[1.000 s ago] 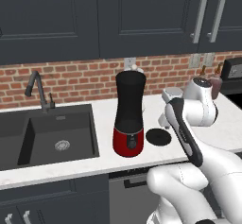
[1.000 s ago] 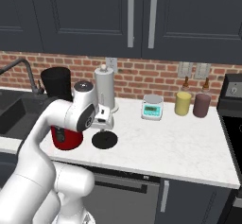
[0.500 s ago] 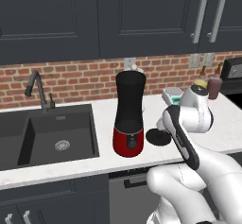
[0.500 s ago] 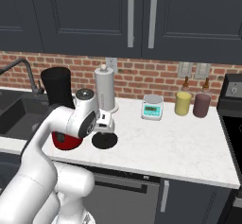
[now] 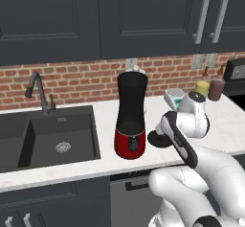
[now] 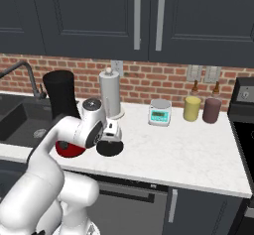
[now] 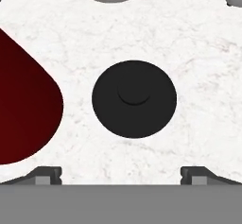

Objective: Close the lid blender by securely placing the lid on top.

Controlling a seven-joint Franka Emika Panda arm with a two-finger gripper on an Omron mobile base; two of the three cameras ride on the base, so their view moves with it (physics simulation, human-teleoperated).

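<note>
While wide open, gripper above lid

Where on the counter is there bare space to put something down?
The widest bare patch lies on the counter in front of the scale, yellow jar and maroon jar. It is crowded around the blender, lid and paper towel roll.
</note>
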